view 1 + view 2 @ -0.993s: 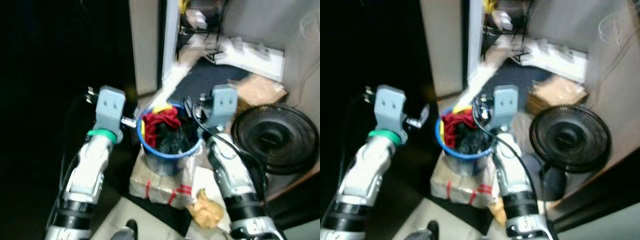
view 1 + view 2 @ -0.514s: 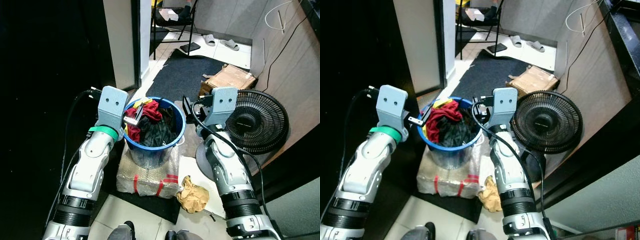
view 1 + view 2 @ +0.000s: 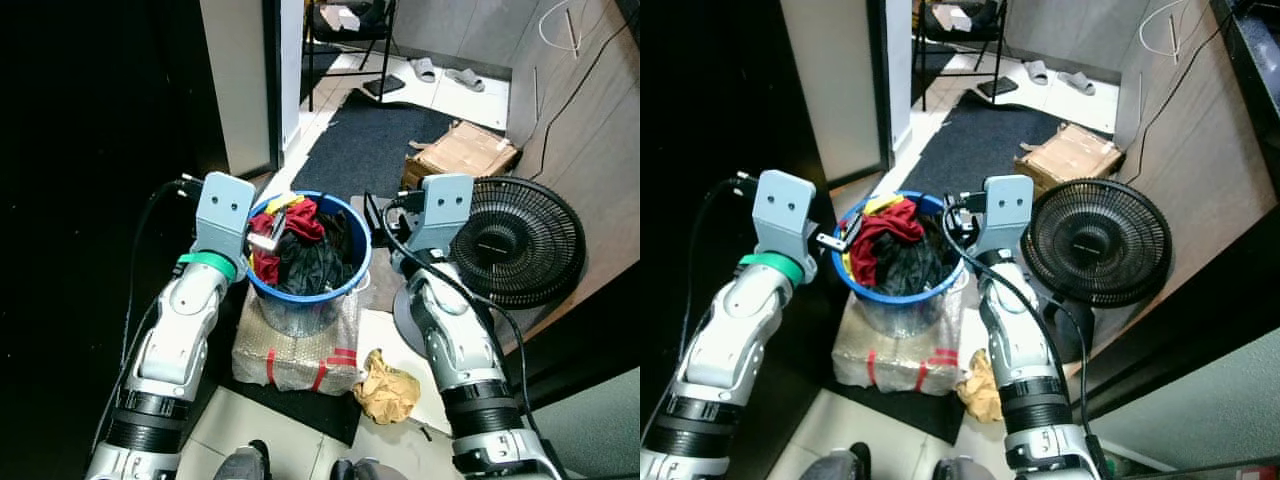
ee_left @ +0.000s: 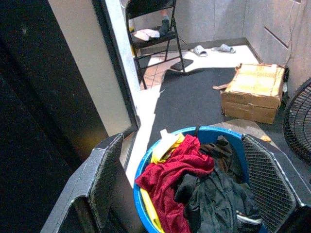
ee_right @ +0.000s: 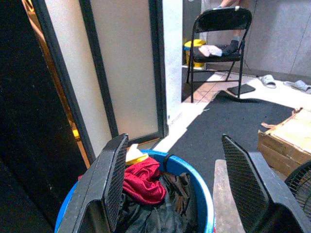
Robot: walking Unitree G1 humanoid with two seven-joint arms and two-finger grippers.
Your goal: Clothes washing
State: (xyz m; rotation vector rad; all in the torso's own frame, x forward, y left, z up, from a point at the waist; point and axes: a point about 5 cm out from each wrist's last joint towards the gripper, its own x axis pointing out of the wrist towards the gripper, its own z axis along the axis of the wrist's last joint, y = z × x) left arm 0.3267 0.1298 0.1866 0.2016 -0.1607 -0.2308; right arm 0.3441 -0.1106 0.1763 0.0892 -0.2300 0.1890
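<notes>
– Where are the arms?

– Both reach forward, bent at the elbow. The left gripper (image 4: 194, 189) sits at the left rim of the blue bucket (image 3: 340, 285), the right gripper (image 5: 177, 182) at its right rim. Each has its fingers spread wide apart, holding nothing.

– And the laundry?

– The clothes (image 3: 305, 250), red, black and a bit of yellow, are heaped in the bucket, which stands on a wrapped box (image 3: 290, 355).

– What is around?

– A crumpled brown paper (image 3: 388, 388) lies just beside the box. A black fan (image 3: 520, 255) stands right of the right arm. Farther off are a dark mat (image 3: 375, 150), a cardboard box (image 3: 462, 152), then a folding chair (image 5: 218, 29) and slippers (image 3: 450, 75).
</notes>
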